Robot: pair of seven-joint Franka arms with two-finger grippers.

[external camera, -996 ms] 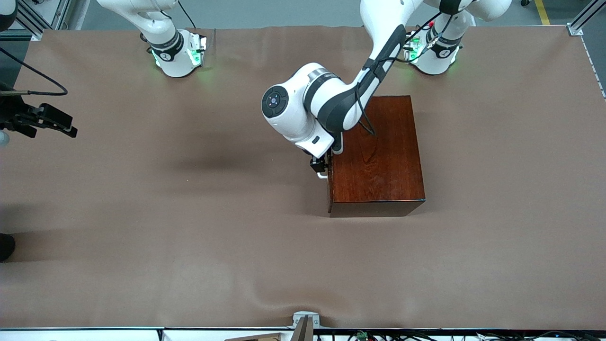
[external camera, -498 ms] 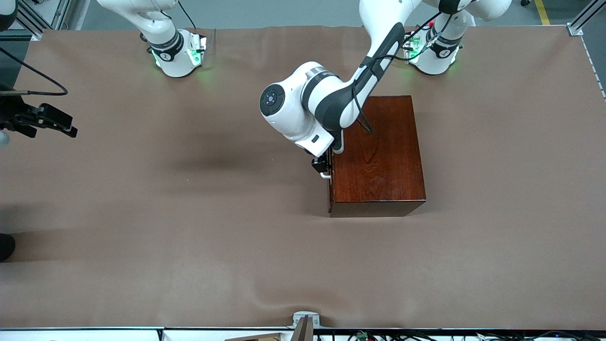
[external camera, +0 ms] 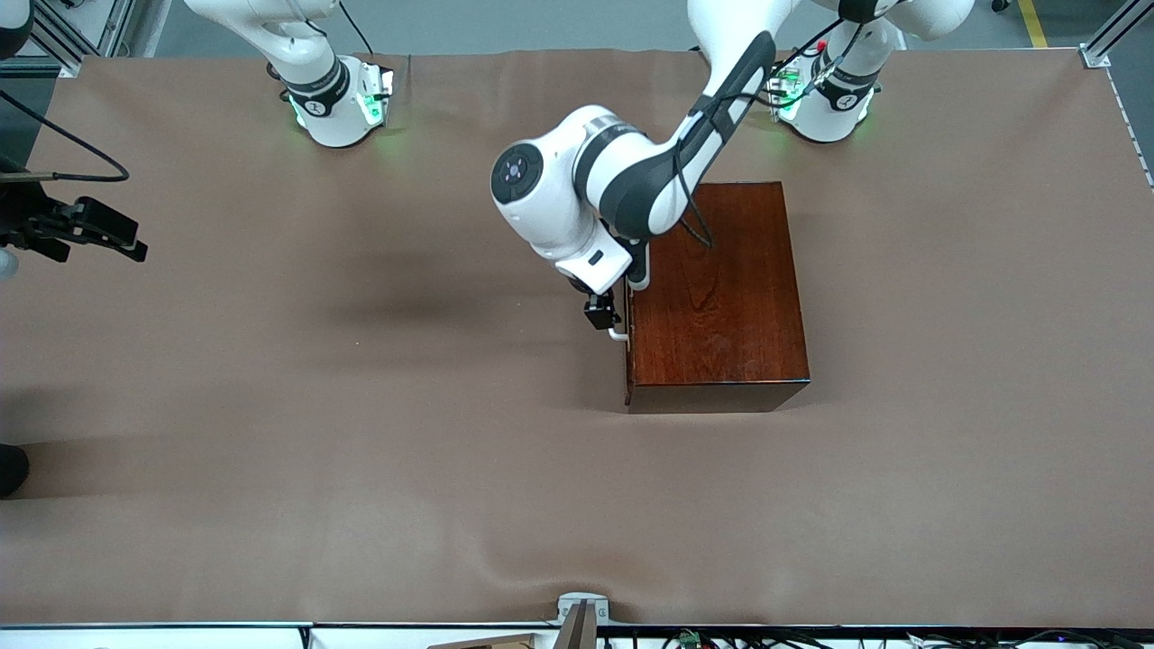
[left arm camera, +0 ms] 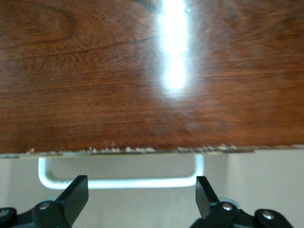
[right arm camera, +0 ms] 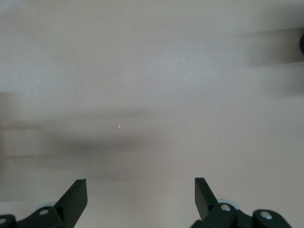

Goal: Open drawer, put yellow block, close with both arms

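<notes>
The glossy mahogany box (external camera: 721,297) stands mid-table, nearer the left arm's base. Its drawer (external camera: 628,365) is shut, and the drawer front faces the right arm's end of the table. The white U-shaped handle (external camera: 618,335) (left arm camera: 121,183) sticks out from that front. My left gripper (external camera: 599,315) (left arm camera: 141,194) hangs open right at the handle, its fingertips level with the bar and holding nothing. Over bare cloth at the right arm's end of the table, my right gripper (external camera: 99,236) (right arm camera: 141,194) waits open and empty. The yellow block is out of view.
Brown cloth (external camera: 361,433) covers the whole table. The two green-lit arm bases (external camera: 343,108) (external camera: 825,104) stand along the table edge farthest from the front camera. A small metal bracket (external camera: 581,608) sits at the edge nearest it.
The left arm's wrist has lifted and shifted slightly, drawing its gripper a little off the drawer front. The drawer stays shut. The right arm has not moved.
</notes>
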